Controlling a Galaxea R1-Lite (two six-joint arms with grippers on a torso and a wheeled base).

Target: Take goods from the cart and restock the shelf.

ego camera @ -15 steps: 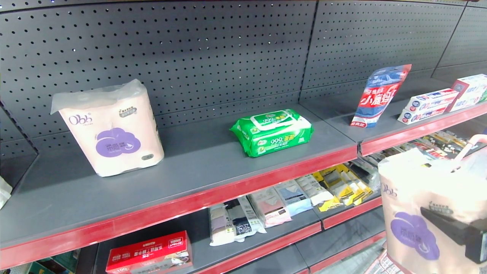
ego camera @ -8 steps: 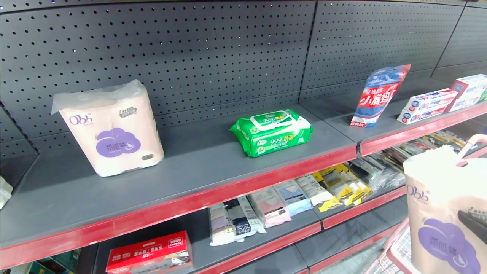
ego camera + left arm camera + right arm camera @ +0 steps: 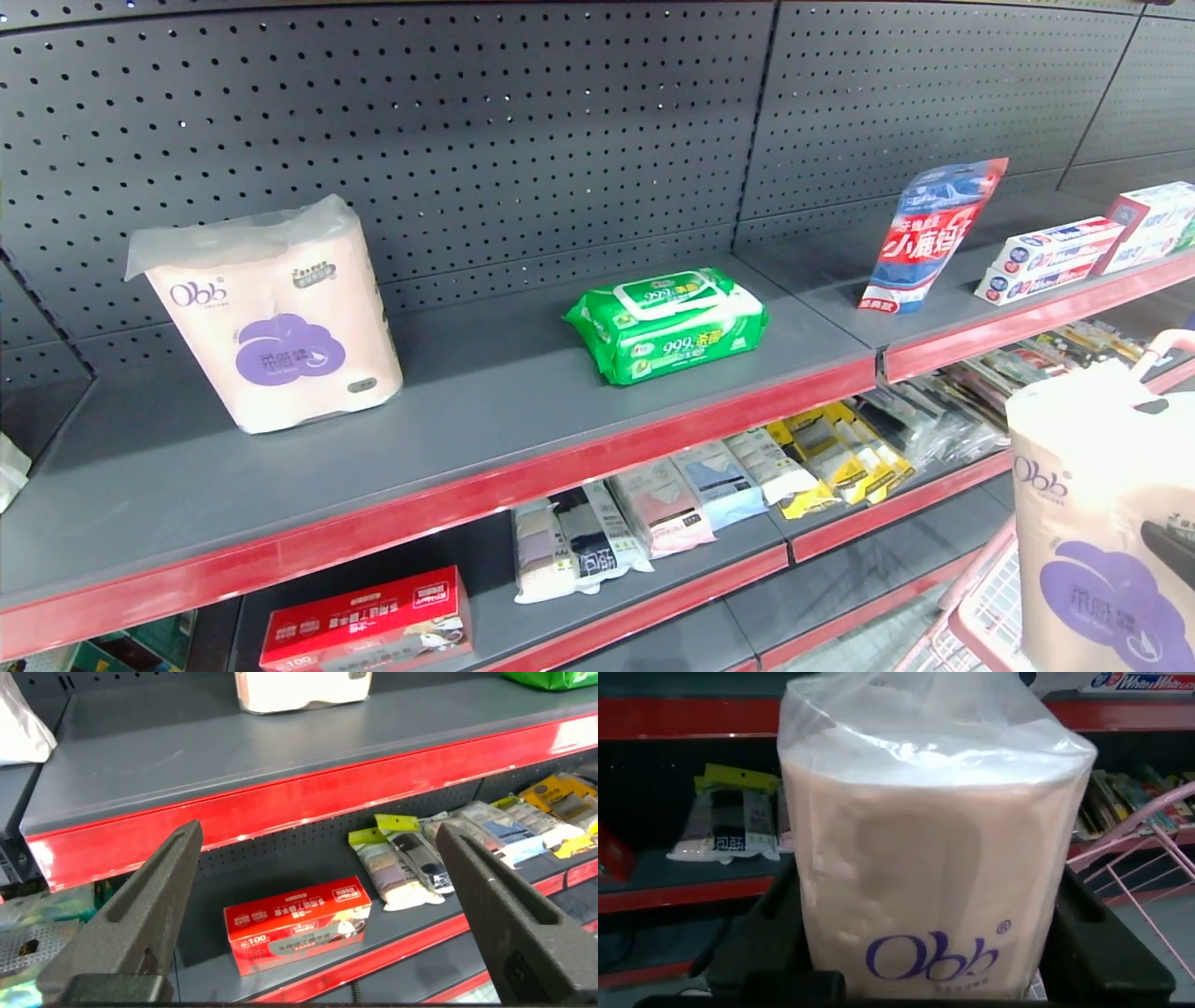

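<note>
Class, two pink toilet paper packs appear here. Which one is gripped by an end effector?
The right-hand pack by the cart, clamped in the right end effector; the other pack stands free on the shelf.

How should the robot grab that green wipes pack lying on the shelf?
Probably best to pinch the green wipes pack across its narrow width, with one finger on each long soft side. Come down from above, on the open front side of the shelf. The pack lies flat with its flap up, and the pegboard wall blocks the back.
</note>
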